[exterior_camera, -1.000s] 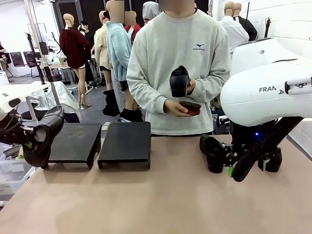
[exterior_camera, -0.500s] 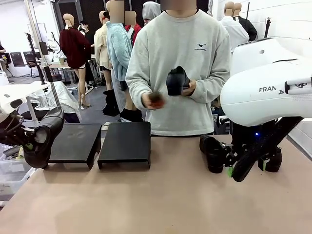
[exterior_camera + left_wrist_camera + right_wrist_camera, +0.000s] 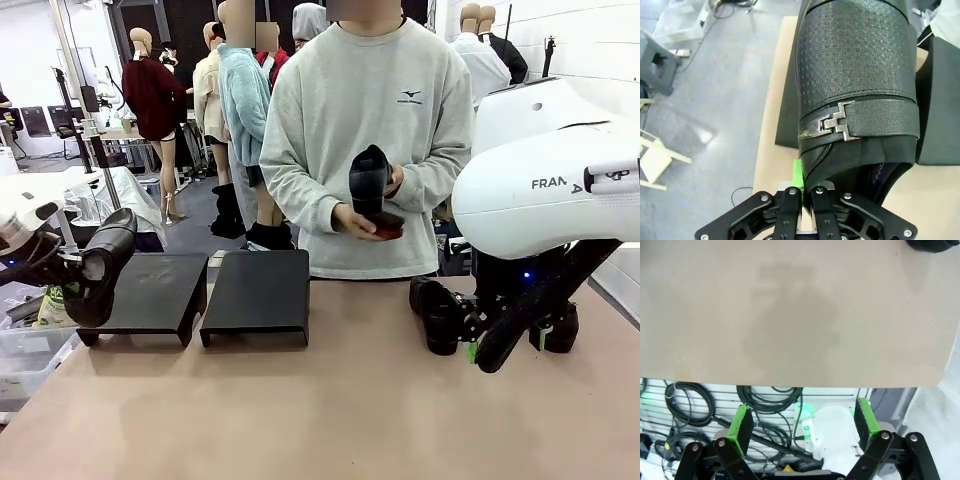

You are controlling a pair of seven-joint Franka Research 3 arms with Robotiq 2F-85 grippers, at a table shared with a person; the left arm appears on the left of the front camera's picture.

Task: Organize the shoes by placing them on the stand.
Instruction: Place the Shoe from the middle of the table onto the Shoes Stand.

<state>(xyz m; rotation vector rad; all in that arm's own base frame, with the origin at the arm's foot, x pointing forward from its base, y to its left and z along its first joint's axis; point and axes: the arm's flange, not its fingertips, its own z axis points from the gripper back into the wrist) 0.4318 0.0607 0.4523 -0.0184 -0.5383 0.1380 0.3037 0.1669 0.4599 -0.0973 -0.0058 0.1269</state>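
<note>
The near part of the tan counter (image 3: 300,420) is bare.

On the robot's right, the right end effector (image 3: 505,345) hangs low over the counter. Its fingers are spread wide w/ nothing btwn them. In the right wrist view, the right end effector (image 3: 802,422) shows both green pads (image 3: 742,422) far apart over the tan top.

A second black shoe (image 3: 438,315) w/ a thick sole sits on the counter just beside it, toward the middle. A third black shoe (image 3: 558,325) sits behind it, partly hidden.

On the robot's left, the left end effector (image 3: 62,272) is squeezed tight on a matte, round-toed black ankle shoe (image 3: 98,272). It has the shoe by the rim of its opening. The shoe is up in the air & tilted, right by the outer edge of the left flat black stand (image 3: 155,288). Can't tell if shoe & stand touch.

In the left wrist view, the left end effector (image 3: 802,197) has its fingers pressed together on the black ankle shoe (image 3: 855,75). The toe points away from it. The shoe top has a bumpy square pattern & a strap w/ a silver zigzag buckle (image 3: 835,125).

The right flat black stand (image 3: 258,290) is just beside the left one, w/ nothing on top.

At the far side, a person in a grey sweatshirt (image 3: 370,110) holds a fourth black shoe (image 3: 369,178) upright in one hand (image 3: 393,180). The other hand (image 3: 352,218) holds a flat dark red thing (image 3: 388,222).
</note>
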